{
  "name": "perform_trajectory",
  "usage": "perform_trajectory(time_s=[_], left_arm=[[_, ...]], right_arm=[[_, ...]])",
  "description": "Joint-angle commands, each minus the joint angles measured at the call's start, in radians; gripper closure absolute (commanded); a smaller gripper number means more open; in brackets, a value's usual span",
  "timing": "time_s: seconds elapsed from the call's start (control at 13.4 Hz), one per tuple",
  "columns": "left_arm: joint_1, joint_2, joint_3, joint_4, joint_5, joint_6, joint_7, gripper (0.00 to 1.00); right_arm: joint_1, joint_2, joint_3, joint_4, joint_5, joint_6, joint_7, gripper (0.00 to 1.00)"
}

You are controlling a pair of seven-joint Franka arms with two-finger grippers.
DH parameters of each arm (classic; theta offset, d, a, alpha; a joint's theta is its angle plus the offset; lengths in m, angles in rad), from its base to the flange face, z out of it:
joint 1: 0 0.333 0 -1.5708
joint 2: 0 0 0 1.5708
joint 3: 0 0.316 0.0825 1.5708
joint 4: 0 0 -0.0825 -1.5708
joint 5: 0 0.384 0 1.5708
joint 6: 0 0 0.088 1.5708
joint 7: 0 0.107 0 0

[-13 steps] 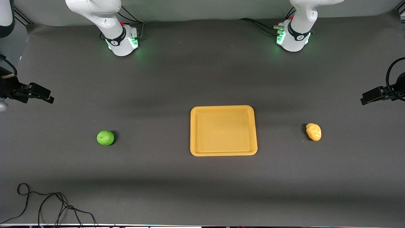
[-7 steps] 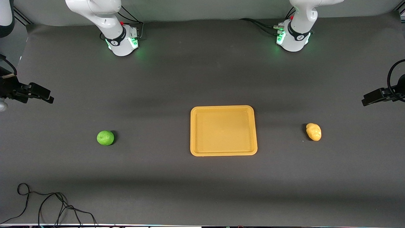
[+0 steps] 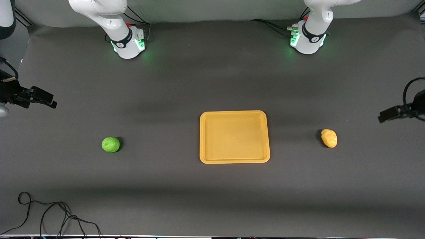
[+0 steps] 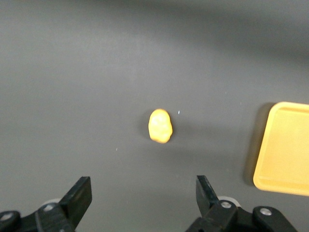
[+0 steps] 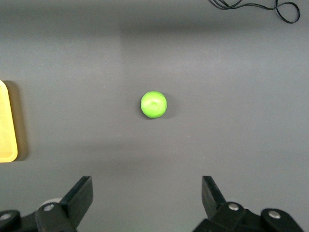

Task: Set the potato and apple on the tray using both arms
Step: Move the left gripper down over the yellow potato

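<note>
- Both of my grippers hang in the air with nothing in them, each out at its own end of the table (image 3: 212,83).
- Left gripper (image 4: 144,195): fingers (image 4: 79,193) spread wide, nothing between them. It is over bare table near the left arm's end, and the potato (image 4: 160,125) shows in its wrist view clear of both fingertips.
- Right gripper (image 5: 147,195): fingers (image 5: 82,193) also spread wide, nothing between them. It is over bare table at the right arm's end, and the apple (image 5: 154,104) shows in its wrist view, well apart from the tips.
- From the front, the left gripper (image 3: 385,115) pokes in at one edge of the view and the right gripper (image 3: 49,101) at the other.
- Potato (image 3: 329,138) lies on the mat toward the left arm's end, well apart from the tray (image 3: 234,161).
- Apple (image 3: 110,144) sits on the mat toward the right arm's end, also well apart from the tray.
- Tray lies flat between the two, with neither of them on it; each wrist view catches one edge of it (image 4: 285,145) (image 5: 7,125).
- Loose black cable (image 3: 49,212) is coiled on the mat nearer the front camera than the apple.
</note>
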Motion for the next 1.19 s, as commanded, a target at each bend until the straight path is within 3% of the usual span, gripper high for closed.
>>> perform_trajectory(time_s=[0.0, 0.37, 1.12], left_arm=[[0.002, 0.032, 0.000, -0.066, 0.004, 0.121, -0.017, 0.04], [0.010, 0.068, 0.000, -0.281, 0.012, 0.477, -0.053, 0.04], [0.001, 0.099, 0.000, -0.609, 0.014, 0.985, -0.084, 0.04]], right_arm=[[0.001, -0.005, 0.002, 0.006, -0.013, -0.002, -0.023, 0.00], [0.001, -0.005, 0.002, 0.003, -0.013, -0.001, -0.022, 0.00], [0.001, -0.005, 0.002, 0.003, -0.013, -0.001, -0.006, 0.00]])
